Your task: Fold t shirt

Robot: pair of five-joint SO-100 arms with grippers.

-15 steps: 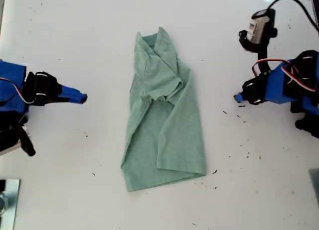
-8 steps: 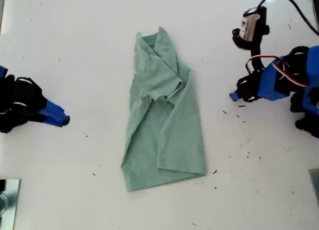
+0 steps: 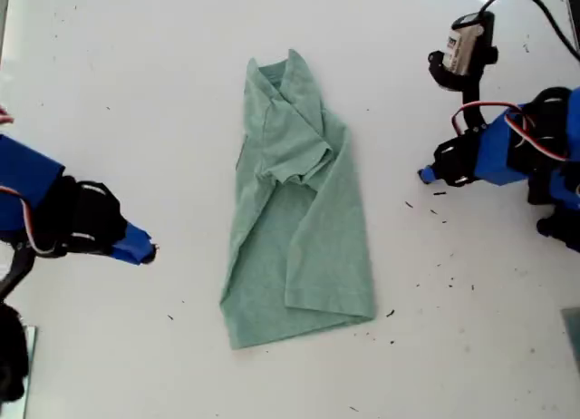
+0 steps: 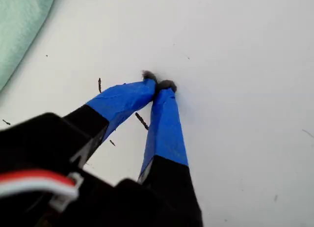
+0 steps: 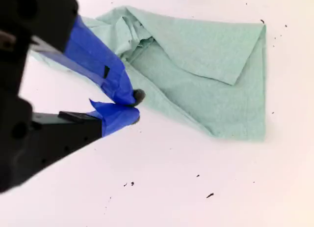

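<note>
Sage-green t shirt (image 3: 297, 210) folded lengthwise, no legible writing

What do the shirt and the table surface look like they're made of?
The t shirt looks like soft heathered knit cloth, matte: it drapes in folds and creases. The table seems a smooth, hard white surface, maybe laminate, with a faint glare.

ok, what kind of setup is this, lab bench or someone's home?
Looks like a lab or hobby robotics bench, though I can't be sure. A bare white tabletop holds one sage-green t-shirt, flanked by two blue hobby arms with exposed servo wiring and a camera module on a cable.
</note>
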